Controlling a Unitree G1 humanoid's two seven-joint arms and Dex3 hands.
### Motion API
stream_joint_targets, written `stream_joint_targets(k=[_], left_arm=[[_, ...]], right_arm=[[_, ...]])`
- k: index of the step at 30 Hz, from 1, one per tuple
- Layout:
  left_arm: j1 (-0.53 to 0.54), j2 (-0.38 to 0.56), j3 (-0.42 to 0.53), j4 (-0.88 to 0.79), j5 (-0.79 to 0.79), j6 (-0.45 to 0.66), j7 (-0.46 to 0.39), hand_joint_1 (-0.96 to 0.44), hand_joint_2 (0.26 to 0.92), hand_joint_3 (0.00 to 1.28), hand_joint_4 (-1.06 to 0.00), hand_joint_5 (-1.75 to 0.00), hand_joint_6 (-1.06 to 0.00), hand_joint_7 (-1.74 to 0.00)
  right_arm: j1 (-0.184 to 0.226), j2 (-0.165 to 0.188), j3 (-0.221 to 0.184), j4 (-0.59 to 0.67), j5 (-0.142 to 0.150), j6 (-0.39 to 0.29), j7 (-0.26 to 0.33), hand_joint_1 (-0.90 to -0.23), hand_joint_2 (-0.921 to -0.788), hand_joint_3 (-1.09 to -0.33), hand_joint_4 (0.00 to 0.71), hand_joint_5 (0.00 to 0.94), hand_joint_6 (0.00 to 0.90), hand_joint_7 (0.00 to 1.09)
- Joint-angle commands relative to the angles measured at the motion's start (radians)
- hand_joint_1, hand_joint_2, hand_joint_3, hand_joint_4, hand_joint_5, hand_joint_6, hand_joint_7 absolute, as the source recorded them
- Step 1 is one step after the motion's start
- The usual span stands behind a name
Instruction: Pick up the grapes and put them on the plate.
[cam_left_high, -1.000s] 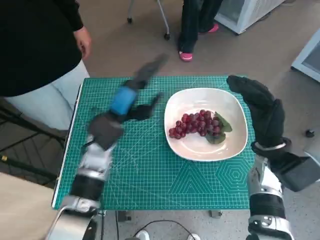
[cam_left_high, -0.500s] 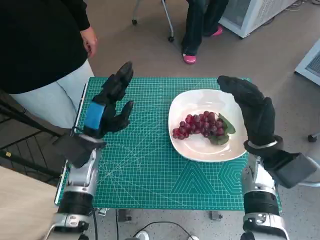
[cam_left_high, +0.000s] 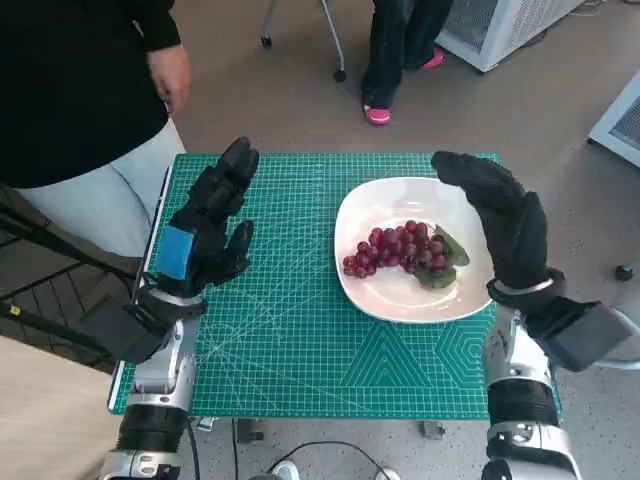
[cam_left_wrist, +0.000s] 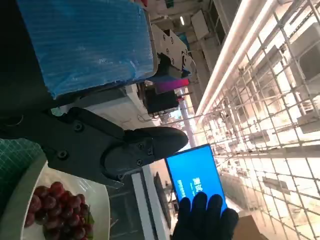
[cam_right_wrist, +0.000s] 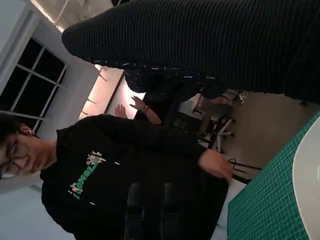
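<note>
**Grapes resting on the plate, both hands free**

The grapes, a small dark red bunch with green leaves at one end, lie in the white plate, just inboard of the right hand. Judged soft, light and easily bruised, the bunch is best taken at the stem or cradled from beneath. The right hand hangs above the plate's outer rim, fingers extended, holding nothing. The left hand stands well apart from the plate over the green mat, fingers spread, holding nothing.
</note>
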Motion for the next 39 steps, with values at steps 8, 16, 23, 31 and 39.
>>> stream_joint_targets(k=[8, 16, 23, 31, 39], left_arm=[[0.027, -0.002, 0.004, -0.041, -0.018, 0.004, -0.022, -0.59, 0.921, 0.57, -0.20, 0.00, -0.31, -0.01], [0.034, -0.003, 0.005, -0.041, -0.018, 0.007, -0.026, -0.58, 0.921, 0.57, -0.19, 0.00, -0.30, -0.01], [0.045, -0.004, 0.004, -0.054, -0.018, 0.013, -0.029, -0.58, 0.921, 0.57, -0.19, 0.00, -0.30, -0.01], [0.059, -0.002, 0.003, -0.064, -0.014, 0.013, -0.032, -0.59, 0.921, 0.57, -0.18, 0.00, -0.29, 0.00], [0.068, 0.004, 0.001, -0.081, -0.014, 0.022, -0.035, -0.59, 0.921, 0.58, -0.18, 0.00, -0.28, 0.00]], right_arm=[[-0.010, 0.001, -0.003, 0.015, 0.004, 0.004, 0.023, -0.501, -0.921, -0.514, 0.346, 0.000, 0.336, 0.00], [-0.012, 0.005, -0.004, 0.019, 0.007, 0.003, 0.031, -0.504, -0.921, -0.515, 0.345, 0.000, 0.335, 0.00], [-0.014, 0.006, -0.006, 0.020, 0.009, 0.001, 0.040, -0.504, -0.921, -0.515, 0.344, 0.000, 0.335, 0.00], [-0.016, 0.005, -0.007, 0.020, 0.007, -0.002, 0.045, -0.492, -0.921, -0.516, 0.344, 0.000, 0.335, 0.00], [-0.015, 0.002, -0.009, 0.019, 0.007, -0.001, 0.048, -0.488, -0.921, -0.518, 0.343, 0.000, 0.334, 0.00]])
